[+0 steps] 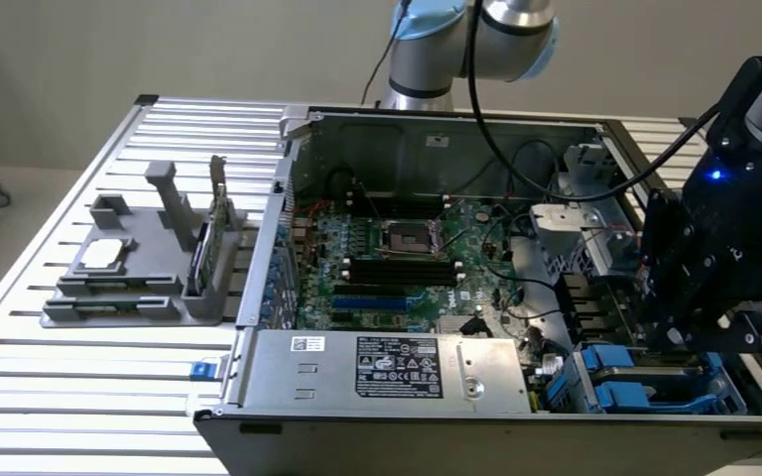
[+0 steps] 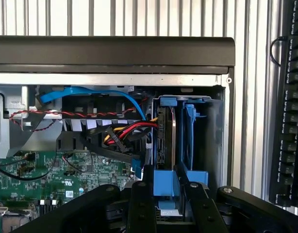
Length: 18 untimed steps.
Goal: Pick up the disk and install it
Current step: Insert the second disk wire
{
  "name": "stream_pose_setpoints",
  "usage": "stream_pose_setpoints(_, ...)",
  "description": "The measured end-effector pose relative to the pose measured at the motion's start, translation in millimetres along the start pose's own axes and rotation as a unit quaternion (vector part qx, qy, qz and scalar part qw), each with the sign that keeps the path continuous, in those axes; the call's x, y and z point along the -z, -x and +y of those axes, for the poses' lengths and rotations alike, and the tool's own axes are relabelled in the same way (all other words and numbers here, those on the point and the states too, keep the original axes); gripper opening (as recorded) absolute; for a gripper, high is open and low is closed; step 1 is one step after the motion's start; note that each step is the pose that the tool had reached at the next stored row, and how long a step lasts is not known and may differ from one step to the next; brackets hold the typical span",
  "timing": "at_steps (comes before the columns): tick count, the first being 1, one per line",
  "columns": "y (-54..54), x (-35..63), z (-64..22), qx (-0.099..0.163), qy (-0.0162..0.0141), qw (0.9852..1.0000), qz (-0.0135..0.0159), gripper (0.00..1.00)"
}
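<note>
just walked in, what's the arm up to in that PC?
The arm has its claw down at the drive bay in the corner of the open computer case. Its fingers sit either side of the blue carrier frame of the disk, which stands on edge in the bay beside the cable bundle. The grey holder sits on the slatted table outside the case.

Hidden and cropped parts around the drive bay

In the exterior view the claw point(image 1: 698, 332) covers most of the disk point(image 1: 626, 382), and the picture's edge cuts the arm; in the wrist view the disk point(image 2: 164, 141) stands edge-on, its label face unseen, and the rear of the claw point(image 2: 164, 213) runs off the frame.
</note>
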<state>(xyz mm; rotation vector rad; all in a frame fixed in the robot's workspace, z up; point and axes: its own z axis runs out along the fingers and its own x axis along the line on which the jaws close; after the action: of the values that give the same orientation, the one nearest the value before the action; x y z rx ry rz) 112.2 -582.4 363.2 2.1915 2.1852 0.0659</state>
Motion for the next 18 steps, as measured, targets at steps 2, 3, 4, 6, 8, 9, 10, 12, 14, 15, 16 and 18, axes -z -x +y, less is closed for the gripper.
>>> stream_pose_setpoints(2, -3.7, -0.1, -0.6, 0.0, 0.0, 1.0, 0.0001, 0.31)
stream_pose_setpoints(3, -5.3, 0.0, -0.9, 0.0, 0.0, 1.0, 0.0, 0.31)
stream_pose_setpoints(4, -6.8, 0.1, -1.1, 0.0, 0.0, 1.0, -0.0002, 0.31)
stream_pose_setpoints(6, -8.8, 1.5, -2.1, 0.0, 0.0001, 1.0, -0.0014, 0.31)
stream_pose_setpoints(8, -9.2, 5.3, -3.1, 0.0, 0.0, 1.0, -0.0032, 0.31)
stream_pose_setpoints(9, -9.3, 7.6, -3.4, 0.0, 0.0001, 1.0, -0.0038, 0.31)
stream_pose_setpoints(10, -9.3, 9.7, -3.3, 0.0, 0.0001, 1.0, -0.0045, 0.31)
stream_pose_setpoints(12, -9.3, 12.4, -3.1, 0.0, 0.0001, 1.0, -0.0067, 0.31)
stream_pose_setpoints(14, -9.3, 12.6, -3.2, 0.0, 0.0001, 1.0, -0.009, 0.31)
stream_pose_setpoints(15, -9.4, 12.6, -3.2, 0.0, 0.0002, 1.0, -0.0099, 0.31)
stream_pose_setpoints(16, -9.6, 12.7, -3.2, -0.001, 0.0002, 0.9999, -0.0106, 0.31)
stream_pose_setpoints(18, -11.3, 12.6, -3.2, -0.001, 0.0004, 0.9999, -0.0109, 0.31)
